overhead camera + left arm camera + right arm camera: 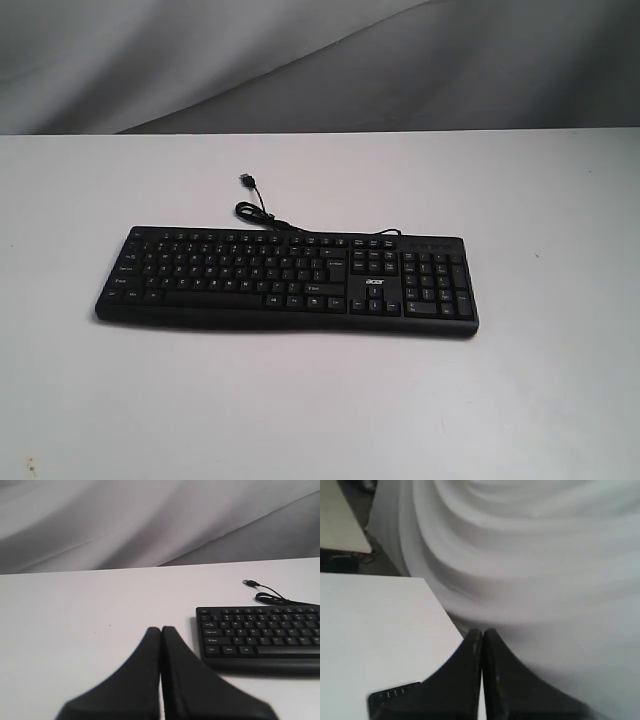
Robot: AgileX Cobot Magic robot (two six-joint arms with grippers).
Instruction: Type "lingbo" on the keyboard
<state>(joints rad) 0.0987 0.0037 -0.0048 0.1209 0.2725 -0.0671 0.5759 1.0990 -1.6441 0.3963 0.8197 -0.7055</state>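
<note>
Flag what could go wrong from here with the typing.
1. The keyboard has small, tightly packed keys. The shut left gripper may press two at once.
2. The right gripper, also shut, has only a corner of the keyboard in its wrist view, so aiming at the right-hand letters could be off.
3. The USB plug lies loose on the table, so keystrokes probably won't register anywhere.

Closed left claw (161, 630), apart from black keyboard (260, 637) on white table (75, 630)
</note>
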